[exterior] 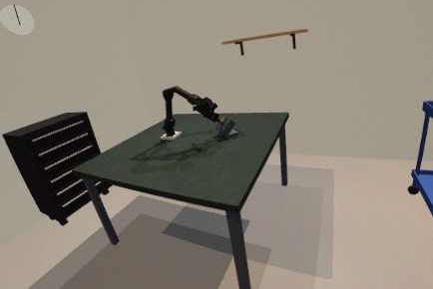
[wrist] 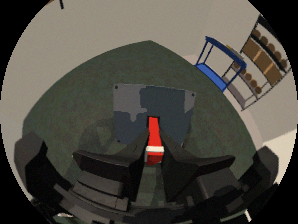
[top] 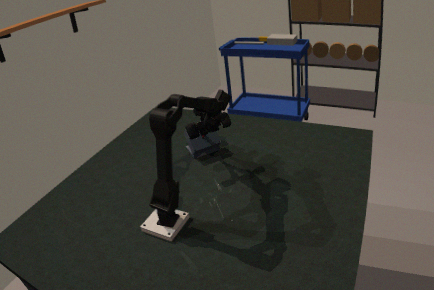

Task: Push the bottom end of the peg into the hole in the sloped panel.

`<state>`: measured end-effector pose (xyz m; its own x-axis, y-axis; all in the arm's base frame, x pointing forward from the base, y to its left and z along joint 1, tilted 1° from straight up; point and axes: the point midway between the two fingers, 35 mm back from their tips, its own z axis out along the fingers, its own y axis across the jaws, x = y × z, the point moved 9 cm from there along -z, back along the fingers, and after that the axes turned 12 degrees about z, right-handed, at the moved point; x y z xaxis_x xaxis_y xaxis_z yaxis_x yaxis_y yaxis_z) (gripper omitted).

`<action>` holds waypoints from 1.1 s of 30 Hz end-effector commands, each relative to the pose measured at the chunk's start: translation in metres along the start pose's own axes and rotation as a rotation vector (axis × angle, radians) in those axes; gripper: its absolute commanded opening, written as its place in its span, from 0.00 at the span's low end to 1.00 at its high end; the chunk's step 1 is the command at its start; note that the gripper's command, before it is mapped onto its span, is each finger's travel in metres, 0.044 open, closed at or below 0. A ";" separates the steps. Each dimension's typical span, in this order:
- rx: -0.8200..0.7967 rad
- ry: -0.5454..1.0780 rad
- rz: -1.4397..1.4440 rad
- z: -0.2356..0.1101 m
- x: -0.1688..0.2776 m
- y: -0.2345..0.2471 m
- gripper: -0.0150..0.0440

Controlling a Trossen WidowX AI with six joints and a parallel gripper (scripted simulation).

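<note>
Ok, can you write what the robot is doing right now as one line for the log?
phase: inserting | end effector: shut on red peg | peg tip: at sloped panel | release: not yet
</note>
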<state>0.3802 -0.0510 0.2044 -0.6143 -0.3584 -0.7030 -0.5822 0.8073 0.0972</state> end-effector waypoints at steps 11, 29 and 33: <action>0.003 0.002 0.006 0.008 0.000 0.000 0.25; 0.003 0.001 0.006 0.017 -0.001 0.000 0.25; 0.003 0.001 0.006 0.019 -0.001 0.000 0.25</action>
<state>0.3898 -0.0426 0.1928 -0.6145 -0.3578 -0.7030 -0.5816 0.8076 0.0973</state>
